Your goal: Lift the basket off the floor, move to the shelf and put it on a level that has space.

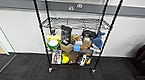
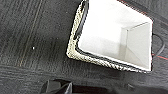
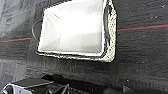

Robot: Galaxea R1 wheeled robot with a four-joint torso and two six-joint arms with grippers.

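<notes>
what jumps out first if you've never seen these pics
The tall black wire shelf against the white wall, its lower tiers crammed with colourful clutter such as a blue plush toy. Then the basket, empty and white-lined, sitting on the dark carpet floor.

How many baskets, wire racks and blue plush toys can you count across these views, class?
basket: 1
wire rack: 1
blue plush shark: 1
Total: 3

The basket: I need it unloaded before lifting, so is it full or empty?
Empty. The basket sits upright on the floor, and its white lining shows bare down to the bottom.
</notes>
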